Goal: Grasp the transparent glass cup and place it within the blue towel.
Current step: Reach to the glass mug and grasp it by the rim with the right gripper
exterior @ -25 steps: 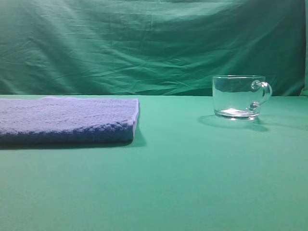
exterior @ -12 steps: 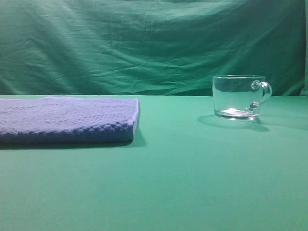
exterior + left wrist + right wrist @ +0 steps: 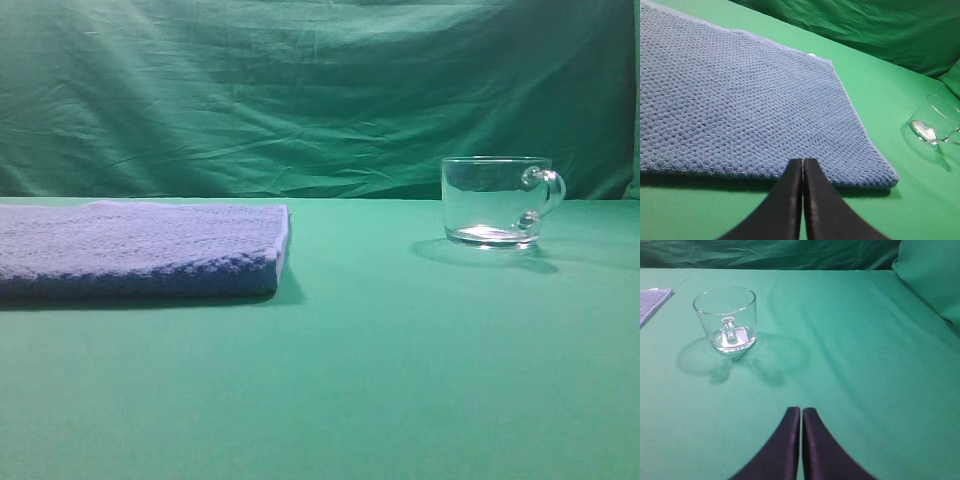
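Cup: clear squat glass mug [image 3: 495, 202] upright on green cloth, unmoved since earlier.
Towel: folded blue terry towel [image 3: 140, 247] unchanged, well apart.
Left gripper [image 3: 803, 162]: pressed together, empty.
Right gripper [image 3: 801, 411]: pressed together, empty.

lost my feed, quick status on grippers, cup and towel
Left gripper shut, empty, over towel edge. Right gripper shut, empty, short of cup. Cup upright on table, apart from towel. Nothing between.

left gripper [image 3: 803, 161] and right gripper [image 3: 801, 410]: smooth matte black jaws, each a pair of curved, tapering blades.
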Action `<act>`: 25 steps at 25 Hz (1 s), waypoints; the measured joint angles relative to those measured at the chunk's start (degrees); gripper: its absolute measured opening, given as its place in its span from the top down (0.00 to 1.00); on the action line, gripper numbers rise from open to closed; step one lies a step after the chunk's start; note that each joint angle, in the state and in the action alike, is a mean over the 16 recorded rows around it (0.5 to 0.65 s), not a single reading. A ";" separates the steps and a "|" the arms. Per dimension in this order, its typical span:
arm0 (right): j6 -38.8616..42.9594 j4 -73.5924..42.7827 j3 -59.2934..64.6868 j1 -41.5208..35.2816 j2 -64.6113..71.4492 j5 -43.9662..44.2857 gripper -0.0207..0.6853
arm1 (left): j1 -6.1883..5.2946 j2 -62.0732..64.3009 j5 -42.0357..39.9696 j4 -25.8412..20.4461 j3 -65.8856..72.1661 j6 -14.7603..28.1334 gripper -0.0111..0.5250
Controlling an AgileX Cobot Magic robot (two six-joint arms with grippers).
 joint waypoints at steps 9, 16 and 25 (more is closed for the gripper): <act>-3.80 5.56 -8.75 0.00 10.90 2.43 0.97 | 0.00 0.00 0.00 0.00 0.00 0.00 0.98; -9.78 6.29 -19.21 0.00 30.00 7.22 0.97 | 0.00 0.00 0.00 0.00 0.00 0.00 0.98; -17.00 6.54 -32.70 0.00 55.21 14.02 0.97 | 0.00 0.00 0.00 0.00 0.00 0.00 0.98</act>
